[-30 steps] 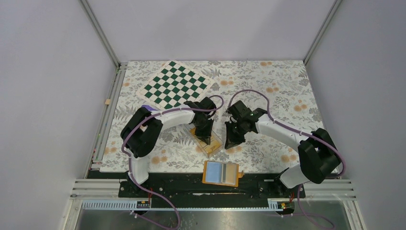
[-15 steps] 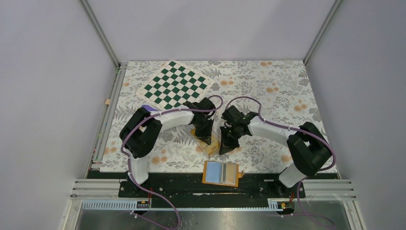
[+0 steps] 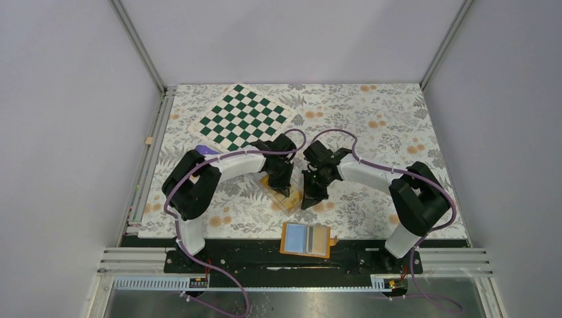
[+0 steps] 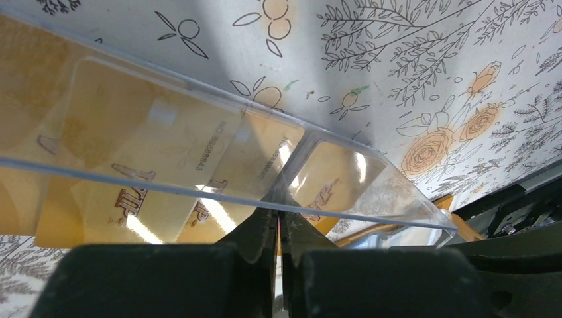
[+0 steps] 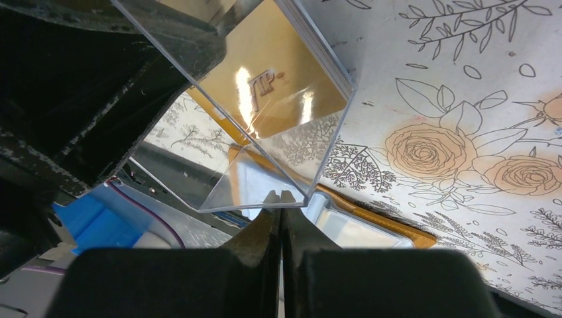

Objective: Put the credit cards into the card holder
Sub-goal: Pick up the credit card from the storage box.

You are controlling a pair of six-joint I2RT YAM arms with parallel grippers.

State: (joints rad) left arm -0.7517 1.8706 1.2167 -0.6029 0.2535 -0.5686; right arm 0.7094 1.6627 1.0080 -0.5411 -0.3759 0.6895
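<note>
A clear plastic box [image 3: 291, 201] with several gold credit cards [image 4: 132, 146] in it lies on the flowered cloth at mid-table. My left gripper [image 3: 283, 188] is shut on a wall of this box [image 4: 199, 192]. My right gripper [image 3: 309, 201] is shut, with its tips [image 5: 281, 199] against the box's lower corner [image 5: 291, 172]; a gold card [image 5: 278, 79] shows through the plastic. The card holder [image 3: 306, 240] lies open at the near edge: orange outside, light-blue and grey-striped inside. It also shows behind the box in the right wrist view [image 5: 391, 225].
A green-and-white chessboard [image 3: 242, 117] lies at the back left of the flowered cloth [image 3: 391, 126]. The black base rail [image 3: 232, 255] runs along the near edge. Grey walls close in the cell on three sides.
My right gripper has moved left, from a gap away to right up against the clear box. My left gripper and the box have stayed put.
</note>
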